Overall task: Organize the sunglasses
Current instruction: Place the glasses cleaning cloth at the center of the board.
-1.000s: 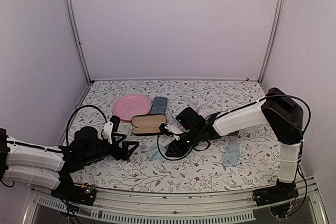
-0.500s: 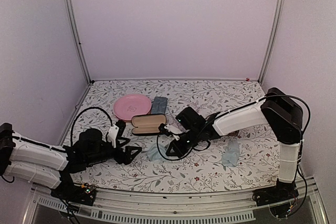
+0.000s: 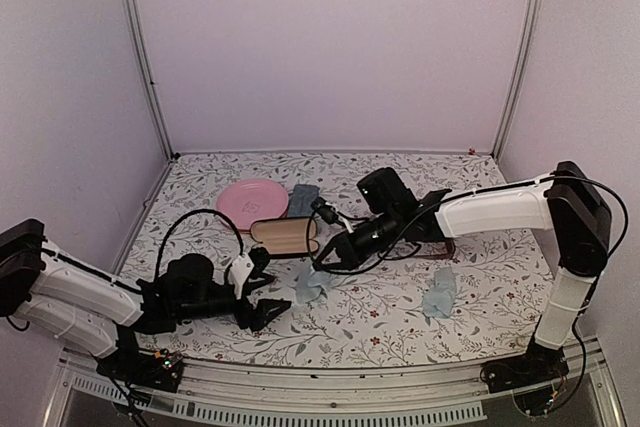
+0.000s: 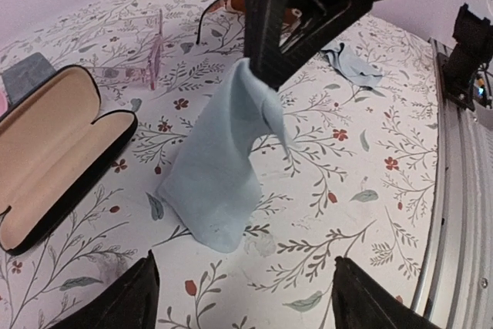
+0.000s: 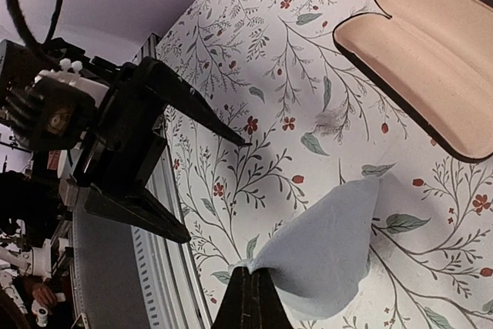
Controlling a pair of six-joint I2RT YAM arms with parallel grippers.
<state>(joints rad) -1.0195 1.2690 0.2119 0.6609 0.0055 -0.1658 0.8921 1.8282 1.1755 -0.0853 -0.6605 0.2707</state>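
Beside the open case [image 5: 431, 44], our right gripper [image 5: 253, 287] has just clamped and lifted the blue cloth [image 5: 327, 248], left gripper [image 4: 245, 294] open; sunglasses [image 4: 146, 63] remain uncased.

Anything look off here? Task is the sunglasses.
Yes: the right gripper is shut on the light blue cloth, holding it up in a peak, not on glasses. The pink-framed sunglasses and the reddish-brown sunglasses lie loose beyond it, and the open case is empty.
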